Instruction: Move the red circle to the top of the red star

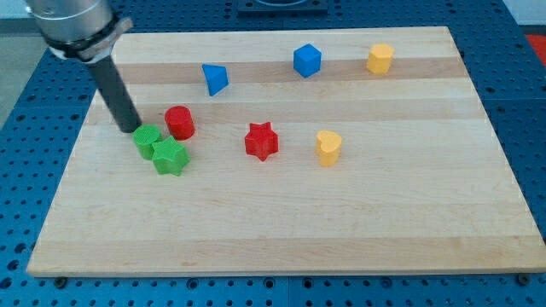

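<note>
Green star (pixel 170 158) and green circle (pixel 147 139) are seen touching; my tip (pixel 128 130), a bare rod gripping nothing, is set left of red circle (pixel 180 123), probably for pushing toward red star (pixel 261 141).

**No readable markings in my view**

From my remote station I can read no text, label, brand, number or sign anywhere. The wooden board (pixel 281 222) shows only plain grain, the coloured blocks have bare faces, and the blue perforated surface (pixel 26 170) around the board carries nothing printed. The arm's metal collar (pixel 72 21) shows no lettering that I can make out.
</note>
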